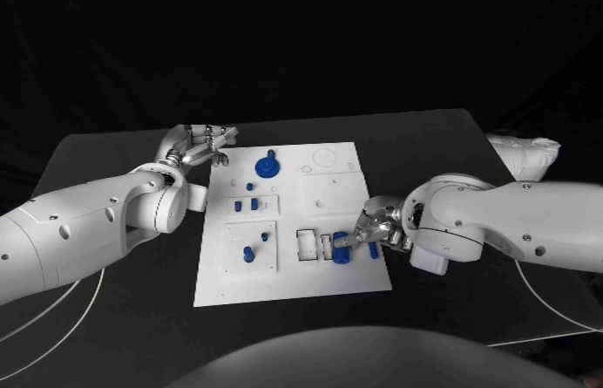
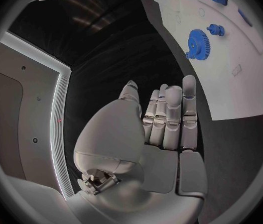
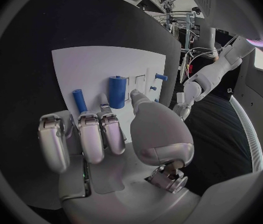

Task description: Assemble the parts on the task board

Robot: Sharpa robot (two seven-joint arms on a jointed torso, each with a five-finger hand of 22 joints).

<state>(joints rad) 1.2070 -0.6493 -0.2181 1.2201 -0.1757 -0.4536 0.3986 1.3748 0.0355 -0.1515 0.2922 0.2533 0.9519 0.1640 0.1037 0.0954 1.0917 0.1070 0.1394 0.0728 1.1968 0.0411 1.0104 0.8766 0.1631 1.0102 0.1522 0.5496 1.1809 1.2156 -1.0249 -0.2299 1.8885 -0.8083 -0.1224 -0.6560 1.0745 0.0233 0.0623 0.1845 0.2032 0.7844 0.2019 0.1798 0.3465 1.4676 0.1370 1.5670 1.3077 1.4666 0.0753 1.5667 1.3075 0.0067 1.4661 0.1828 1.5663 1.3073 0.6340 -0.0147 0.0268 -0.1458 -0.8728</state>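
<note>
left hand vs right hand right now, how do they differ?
The left hand sits at the task board's far left corner, off the plate; the right hand reaches over its near right part. The left hand holds nothing, fingers straight and together; the right hand's fingers curl down by two blue parts; whether it grips one is unclear. Both are silver, on white arms.

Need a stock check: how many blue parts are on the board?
8: gear and a small part far, two mid-left, two near-left, two by the right robot hand, which may hide more.
</note>
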